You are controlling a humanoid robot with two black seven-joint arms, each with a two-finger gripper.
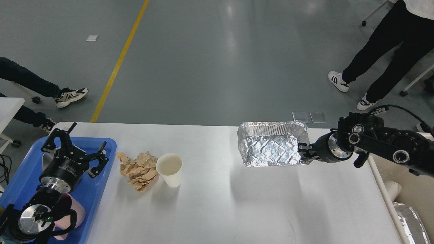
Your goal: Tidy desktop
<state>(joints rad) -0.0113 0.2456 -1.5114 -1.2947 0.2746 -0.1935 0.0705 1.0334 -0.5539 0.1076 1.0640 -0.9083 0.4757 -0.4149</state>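
The white desktop (237, 203) fills the lower part of the view. My right gripper (302, 153) is shut on the right rim of a silver foil tray (271, 149) and holds it tilted a little above the far right part of the desktop. A crumpled brown paper ball (138, 169) lies on the desktop at the left, touching a white paper cup (169, 169) that stands upright. My left gripper (76, 142) is open and empty above the blue tray (98, 189).
The blue tray at the left edge holds a pink cup (73, 213) under my left arm. A beige bin (407, 183) stands off the right edge with another foil tray (410, 220) in it. People's legs stand on the floor beyond.
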